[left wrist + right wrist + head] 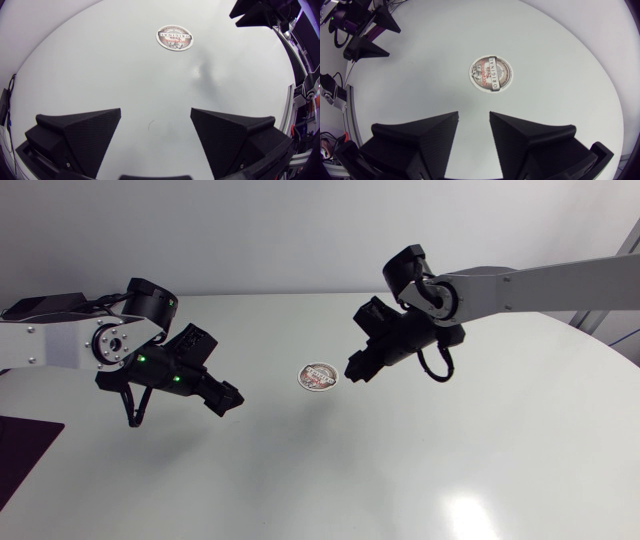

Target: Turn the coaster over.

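The coaster (319, 377) lies flat, print up, near the middle of the table (450, 470). The right gripper (355, 370) hangs just beside it, fingers a narrow gap apart and empty; the left gripper (228, 398) sits farther off, fingers spread wide. So thin a disc on a smooth top may skid away from a finger rather than lift at its edge. Only the wrist views show the finger gaps; the head view alone shows which gripper is nearer.
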